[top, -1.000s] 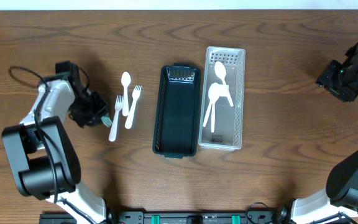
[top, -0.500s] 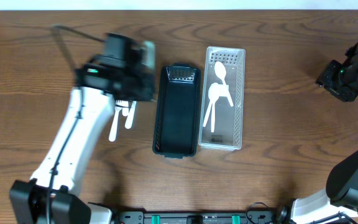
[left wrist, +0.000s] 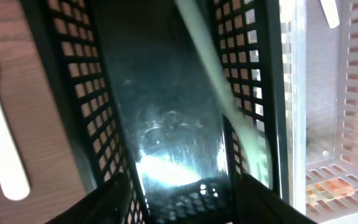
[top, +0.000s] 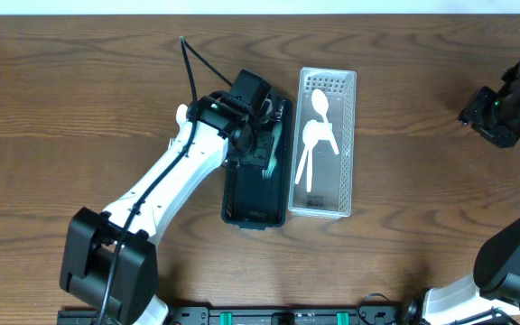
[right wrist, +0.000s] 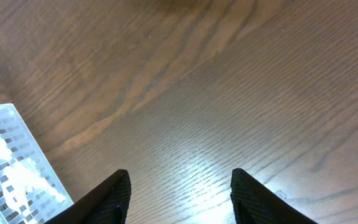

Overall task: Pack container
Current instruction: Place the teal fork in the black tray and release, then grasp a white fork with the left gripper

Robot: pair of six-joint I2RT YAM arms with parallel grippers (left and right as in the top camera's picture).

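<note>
Two containers sat side by side, a black basket (top: pixel 255 200) and a clear basket (top: pixel 329 195), with one blurred utensil (left wrist: pixel 216 81) slanting just ahead of the left gripper (left wrist: pixel 185 200), jaws spread.

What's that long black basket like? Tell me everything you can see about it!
The long black plastic basket is a narrow rectangular tray with lattice walls and a shiny solid floor. It sits flat on the brown wooden table, close beside the clear plastic container; whether they touch is unclear. A pale blurred utensil slants inside it, and the left claw hovers open above it.
</note>
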